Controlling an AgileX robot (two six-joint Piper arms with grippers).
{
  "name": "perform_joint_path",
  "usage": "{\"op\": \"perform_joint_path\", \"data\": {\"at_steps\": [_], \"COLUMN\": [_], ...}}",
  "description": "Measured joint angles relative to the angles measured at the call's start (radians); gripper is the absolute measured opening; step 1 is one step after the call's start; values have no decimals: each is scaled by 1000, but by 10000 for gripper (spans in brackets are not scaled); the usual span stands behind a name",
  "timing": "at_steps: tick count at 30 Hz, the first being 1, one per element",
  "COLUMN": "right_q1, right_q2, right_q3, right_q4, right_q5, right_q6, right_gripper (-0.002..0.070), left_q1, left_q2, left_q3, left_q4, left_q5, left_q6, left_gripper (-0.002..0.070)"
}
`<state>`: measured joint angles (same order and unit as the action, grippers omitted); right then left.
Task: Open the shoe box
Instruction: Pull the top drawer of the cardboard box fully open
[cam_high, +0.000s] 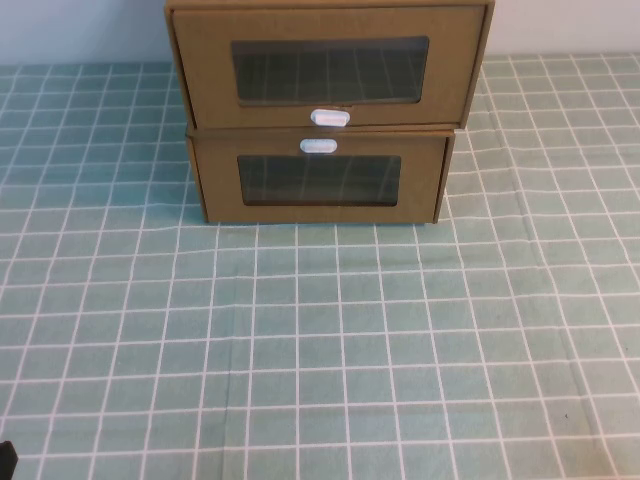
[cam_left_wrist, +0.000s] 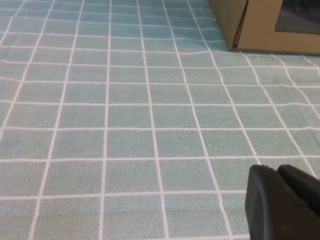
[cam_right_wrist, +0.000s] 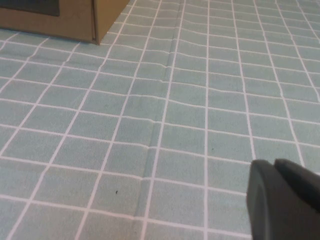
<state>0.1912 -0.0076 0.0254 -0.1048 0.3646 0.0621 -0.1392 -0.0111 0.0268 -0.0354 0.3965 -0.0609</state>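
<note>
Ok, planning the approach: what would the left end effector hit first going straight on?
The left end effector, low over the checked cloth at left, would probably meet the cloth, passing left of the boxes; depth unclear. The right end effector hangs low at right.

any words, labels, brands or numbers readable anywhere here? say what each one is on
None can be read.
upper shoe box and lower shoe box: plain cardboard, no print.
upper handle and lower handle: blank white.
tablecloth: grid lines only.
left gripper and right gripper, both shut, low over the tablecloth short of the boxes: no markings show.
</note>
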Motion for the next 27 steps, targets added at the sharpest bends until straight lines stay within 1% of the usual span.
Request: {"op": "perform_joint_path", "data": {"at_steps": [18, 27], "right_q1": [0, 0], "right_q2": [0, 0], "right_q3": [0, 0], "right_q4": [0, 0], "right_q5": [0, -7], "right_q6": [0, 0], "right_gripper": [-13, -14], "left_q1": [0, 0], "left_q2": [0, 0], "left_q3": [0, 0], "left_q4": [2, 2], "left_q5": [-4, -45], "left_q6": [0, 0], "left_gripper": [-3, -3]}}
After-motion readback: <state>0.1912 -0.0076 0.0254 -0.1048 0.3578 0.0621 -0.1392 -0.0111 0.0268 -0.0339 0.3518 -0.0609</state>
